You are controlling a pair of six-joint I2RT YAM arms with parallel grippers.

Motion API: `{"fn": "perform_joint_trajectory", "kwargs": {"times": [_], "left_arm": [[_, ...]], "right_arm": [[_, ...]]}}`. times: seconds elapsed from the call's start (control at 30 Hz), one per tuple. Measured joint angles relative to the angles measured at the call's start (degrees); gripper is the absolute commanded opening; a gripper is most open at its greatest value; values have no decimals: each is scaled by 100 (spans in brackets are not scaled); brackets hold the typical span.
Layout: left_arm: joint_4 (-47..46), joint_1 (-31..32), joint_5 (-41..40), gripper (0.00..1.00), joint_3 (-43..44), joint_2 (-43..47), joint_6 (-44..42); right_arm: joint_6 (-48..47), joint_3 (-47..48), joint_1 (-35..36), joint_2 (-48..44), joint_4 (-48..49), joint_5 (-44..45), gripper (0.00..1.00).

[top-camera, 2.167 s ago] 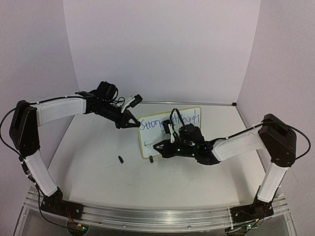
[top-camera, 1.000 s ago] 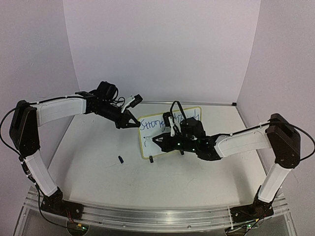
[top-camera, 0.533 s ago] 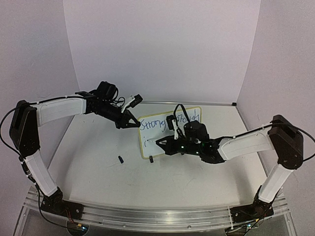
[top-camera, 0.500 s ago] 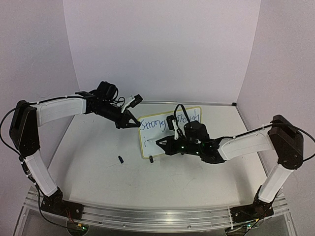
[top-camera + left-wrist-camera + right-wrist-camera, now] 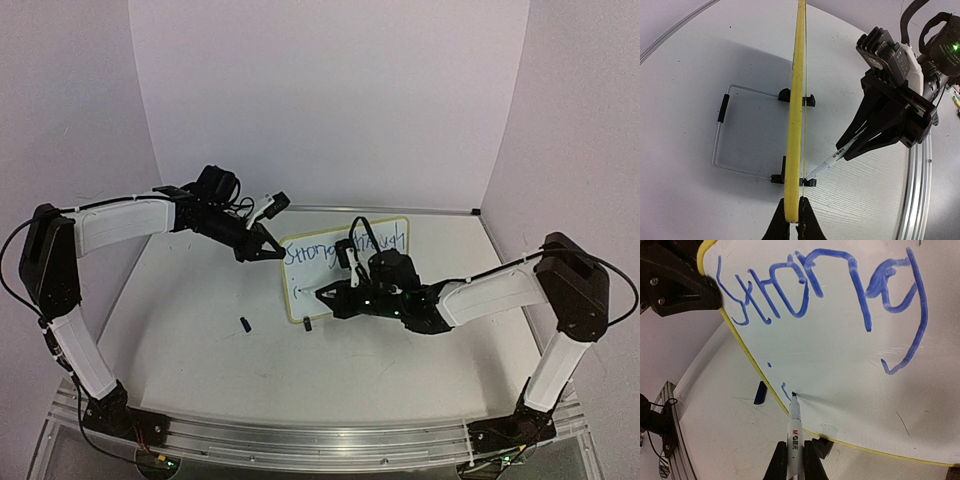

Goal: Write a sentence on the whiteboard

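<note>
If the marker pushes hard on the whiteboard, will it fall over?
Probably not: the left gripper pinches the whiteboard by its yellow edge. On its own it would likely tip easily, since it stands on edge on two small clip feet and a thin wire stand. It looks thin and stiff, so it should slide or topple rather than bend.

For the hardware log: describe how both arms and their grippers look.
The left arm and right arm share white shell links between black joints and bases. The left gripper and right gripper are black, with tapering pointed fingers. Black cables loop at the wrists; green lights glow on the right wrist.
</note>
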State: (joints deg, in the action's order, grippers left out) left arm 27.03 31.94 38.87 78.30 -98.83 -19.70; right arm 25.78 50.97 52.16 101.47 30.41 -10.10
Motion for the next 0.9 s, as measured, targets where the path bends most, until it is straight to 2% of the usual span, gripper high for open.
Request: {"fn": "perform_joint_trajectory", "kwargs": {"times": [0.53,0.9], "left_arm": [[0,0,-4,0,0,0,0],[0,0,-2,0,0,0,-2]], "right_arm": [[107,-246,24,-335,0,606,0],[39,-249,11,-356,66,194,0]]}}
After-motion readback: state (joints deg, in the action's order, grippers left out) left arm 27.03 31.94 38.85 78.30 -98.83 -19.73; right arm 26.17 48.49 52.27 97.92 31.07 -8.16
